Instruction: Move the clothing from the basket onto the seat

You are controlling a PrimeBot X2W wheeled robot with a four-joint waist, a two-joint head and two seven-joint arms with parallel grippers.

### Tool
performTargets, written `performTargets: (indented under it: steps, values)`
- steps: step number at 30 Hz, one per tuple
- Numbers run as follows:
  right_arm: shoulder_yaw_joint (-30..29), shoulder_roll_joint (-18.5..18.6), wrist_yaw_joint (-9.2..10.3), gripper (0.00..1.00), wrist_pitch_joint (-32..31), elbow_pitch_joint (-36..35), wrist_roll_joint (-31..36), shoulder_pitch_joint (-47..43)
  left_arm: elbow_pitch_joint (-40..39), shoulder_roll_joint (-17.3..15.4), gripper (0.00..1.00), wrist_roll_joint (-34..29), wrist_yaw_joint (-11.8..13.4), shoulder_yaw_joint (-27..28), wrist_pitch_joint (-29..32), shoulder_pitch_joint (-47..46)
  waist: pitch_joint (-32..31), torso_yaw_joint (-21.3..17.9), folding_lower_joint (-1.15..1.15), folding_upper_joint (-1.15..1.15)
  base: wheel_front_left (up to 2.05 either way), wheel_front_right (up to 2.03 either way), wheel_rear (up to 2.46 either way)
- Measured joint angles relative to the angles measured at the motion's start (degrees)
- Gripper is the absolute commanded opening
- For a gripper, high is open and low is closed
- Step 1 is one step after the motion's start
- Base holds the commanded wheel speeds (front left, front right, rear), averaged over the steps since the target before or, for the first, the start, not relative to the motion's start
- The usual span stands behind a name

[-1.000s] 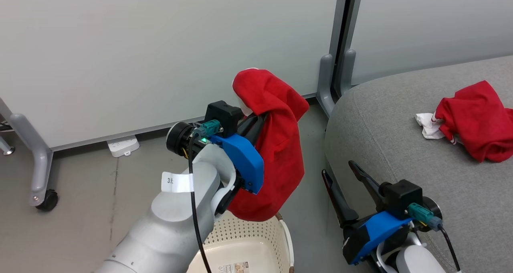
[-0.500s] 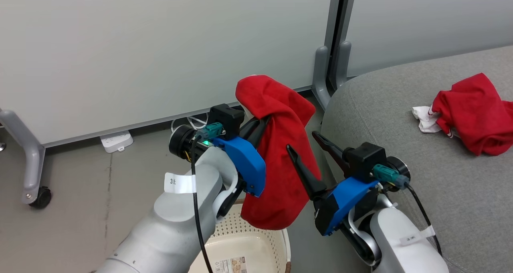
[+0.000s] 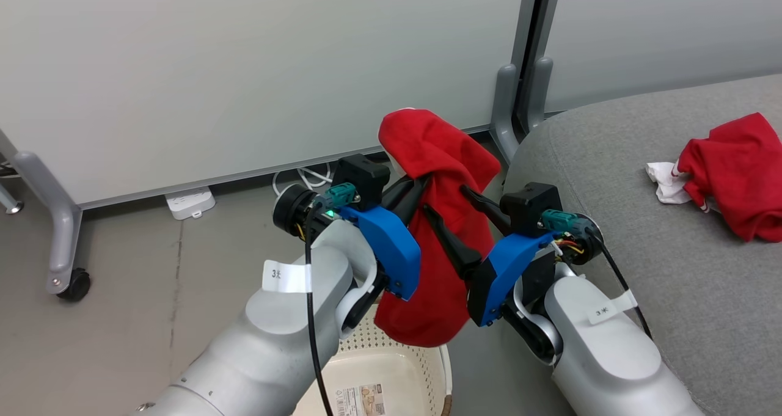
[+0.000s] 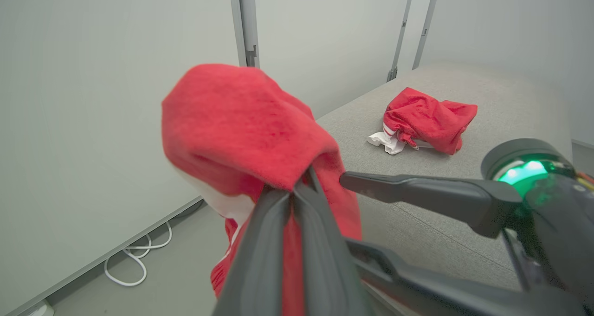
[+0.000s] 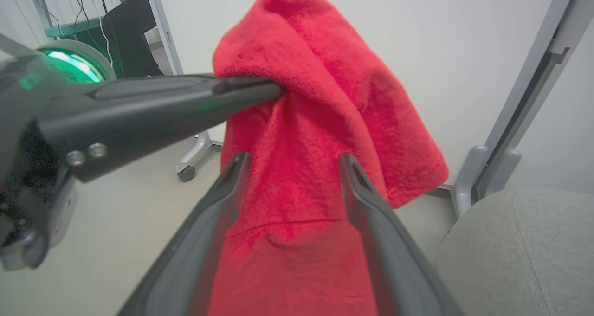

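My left gripper (image 3: 420, 182) is shut on a red garment (image 3: 437, 245) that hangs above the cream basket (image 3: 421, 355); its closed fingers (image 4: 297, 223) pinch the cloth (image 4: 246, 130) near the top fold. The right gripper (image 3: 445, 205) is open, its two fingers (image 5: 352, 177) spread against the hanging cloth (image 5: 306, 135) just below the left gripper's tips. A second red garment (image 3: 736, 175) with a white piece lies on the grey seat (image 3: 611, 178), also visible as the crumpled garment (image 4: 427, 125) on the seat (image 4: 487, 102).
Grey partition panels stand behind, with a caster foot (image 3: 73, 284) at left and posts (image 3: 516, 110) by the seat corner. A white power strip (image 3: 190, 202) and cable (image 3: 302, 178) lie on the floor.
The right arm has moved from beside the seat across to the hanging garment, its open fingers now at the cloth. The left gripper keeps holding the garment; the camera shifted slightly.
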State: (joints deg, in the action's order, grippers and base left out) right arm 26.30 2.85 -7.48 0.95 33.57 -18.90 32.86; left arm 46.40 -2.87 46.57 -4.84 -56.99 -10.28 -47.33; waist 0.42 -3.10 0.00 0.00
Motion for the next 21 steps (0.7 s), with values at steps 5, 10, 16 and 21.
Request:
performTargets:
  steps: [5,10,16,21]
  values:
    - [1.75,0.00,0.00,1.00,1.27,5.77,-1.72,2.71,-1.21,-0.01,0.00,1.56,0.13,-1.83,0.00,-0.15,0.10,1.01,0.00,0.00,0.00,0.00,0.00]
    - [3.63,0.00,-0.01,1.00,2.15,11.39,-2.41,4.94,-2.96,-0.01,0.00,3.52,0.26,-3.60,0.02,-0.43,0.10,1.79,0.00,0.00,0.00,0.00,0.00]
    - [6.81,0.00,-0.01,1.00,3.03,16.15,-2.99,7.15,-5.69,-0.01,0.00,6.14,0.18,-6.15,0.19,-0.88,0.09,2.64,0.00,0.00,0.00,0.00,0.00]
    - [9.25,0.00,-0.01,1.00,4.37,17.85,-5.05,8.37,-6.62,-0.03,0.00,8.17,0.08,-7.78,0.52,-1.03,0.06,3.04,0.00,0.00,0.00,0.00,0.00]
